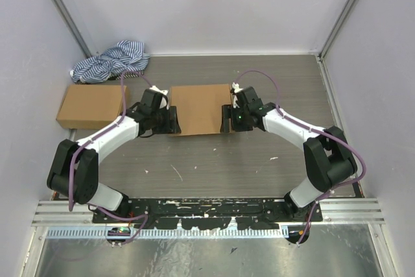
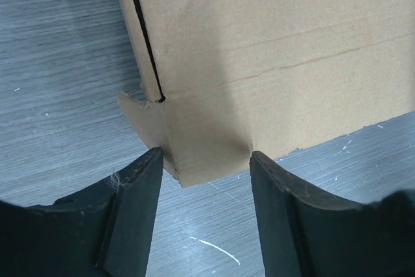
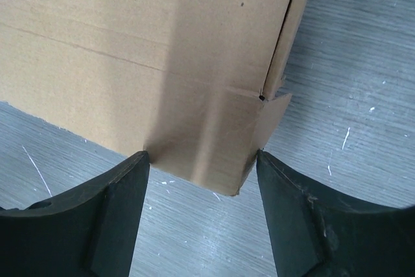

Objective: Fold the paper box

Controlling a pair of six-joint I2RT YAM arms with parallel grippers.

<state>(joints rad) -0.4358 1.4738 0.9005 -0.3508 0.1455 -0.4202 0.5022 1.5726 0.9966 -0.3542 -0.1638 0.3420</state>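
The box lies flat mid-table, between the two arms. Left gripper is open fairly wide, fingers straddling the box's left corner flap with the tips right at its edges. Right gripper, same deal on the right corner flap. Can't tell if either's actually squeezing.

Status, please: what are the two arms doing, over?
Left gripper and right gripper open, astride near corners of the paper box. Spare box, striped cloth off left, apart.
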